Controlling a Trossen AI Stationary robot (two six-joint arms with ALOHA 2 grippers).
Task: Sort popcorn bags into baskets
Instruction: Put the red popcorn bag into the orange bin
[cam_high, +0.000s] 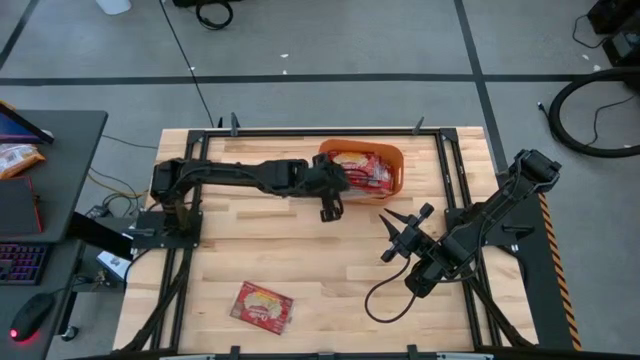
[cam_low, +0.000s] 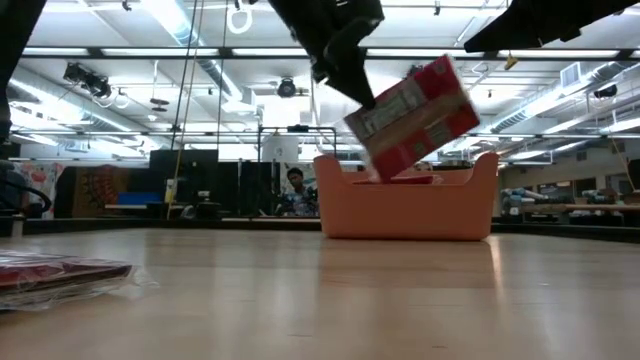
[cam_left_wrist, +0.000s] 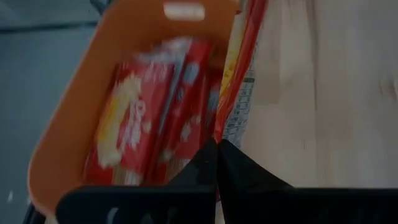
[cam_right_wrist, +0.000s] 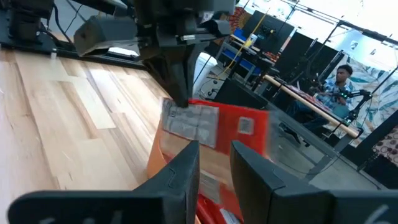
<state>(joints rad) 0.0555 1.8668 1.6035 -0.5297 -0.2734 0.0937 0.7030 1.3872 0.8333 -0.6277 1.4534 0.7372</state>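
Note:
The orange basket (cam_high: 392, 158) stands at the table's far side with several red popcorn bags (cam_high: 362, 168) inside. My left gripper (cam_high: 331, 207) hovers at the basket's near left corner, shut on one more red popcorn bag (cam_low: 415, 118). That bag hangs tilted above and in front of the basket (cam_low: 405, 212). Another popcorn bag (cam_high: 263, 305) lies flat on the table near the near edge, also seen in the low view (cam_low: 60, 275). My right gripper (cam_high: 398, 235) waits open over the table to the right, pointing toward the basket. My left gripper pinches the red popcorn bag between its two shut fingers at an upper corner of the whitish printed side (cam_right_wrist: 173, 107), coming from above and pointing down. The bag's edge (cam_left_wrist: 229, 130) runs away from the fingertips. It hangs lifted clear, tilted, with its lower part near the basket's rim (cam_low: 400, 178).
Bare wooden table lies between the basket and the loose bag. Black frame rails border the table's sides. A cable (cam_high: 385, 298) loops beside the right arm. A person (cam_low: 293, 190) sits in the room beyond the far edge.

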